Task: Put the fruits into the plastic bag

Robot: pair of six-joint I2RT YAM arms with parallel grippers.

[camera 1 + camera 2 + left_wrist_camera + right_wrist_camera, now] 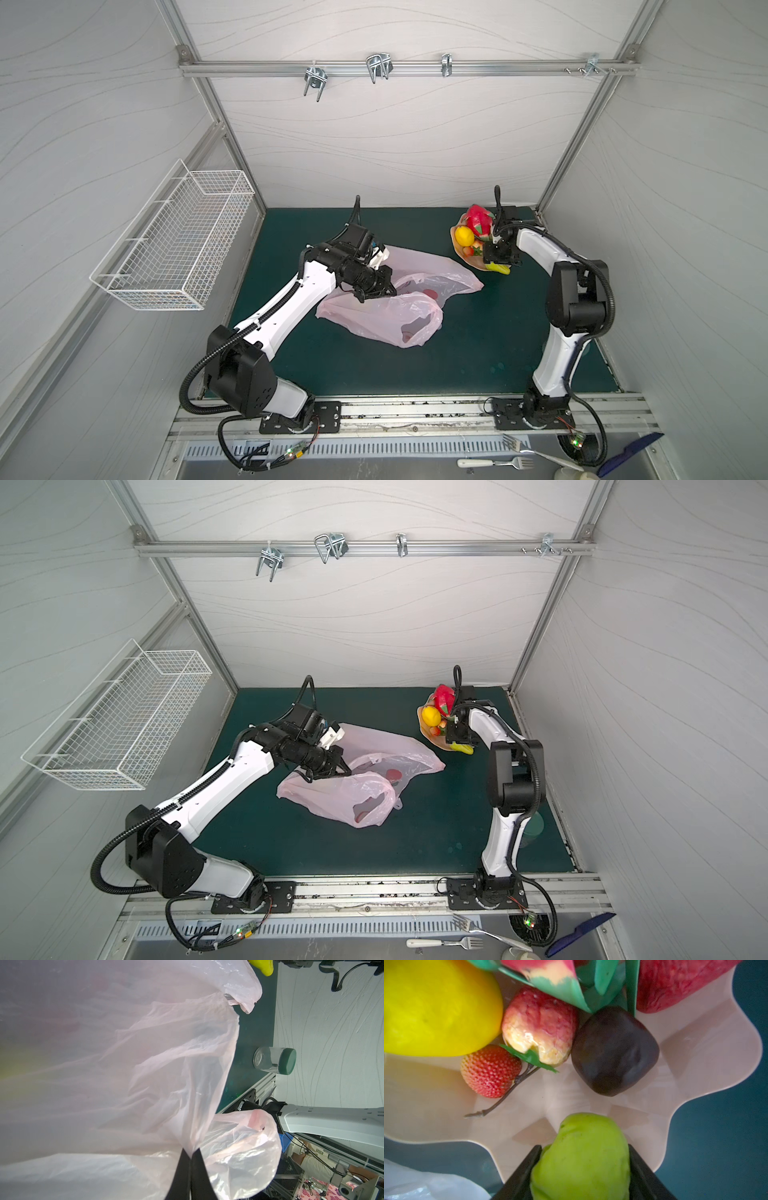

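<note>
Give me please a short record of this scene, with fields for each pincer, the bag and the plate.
Left pincer: shut, pinching an edge of the plastic bag
Right pincer: closed on the green pear, at the edge of the plate
On the plate: lemon, strawberry, dark fruit, dragon fruit
Bag contents: reddish shapes show through; not identifiable
Bag position: on the green mat, left of the plate in both top views
</note>
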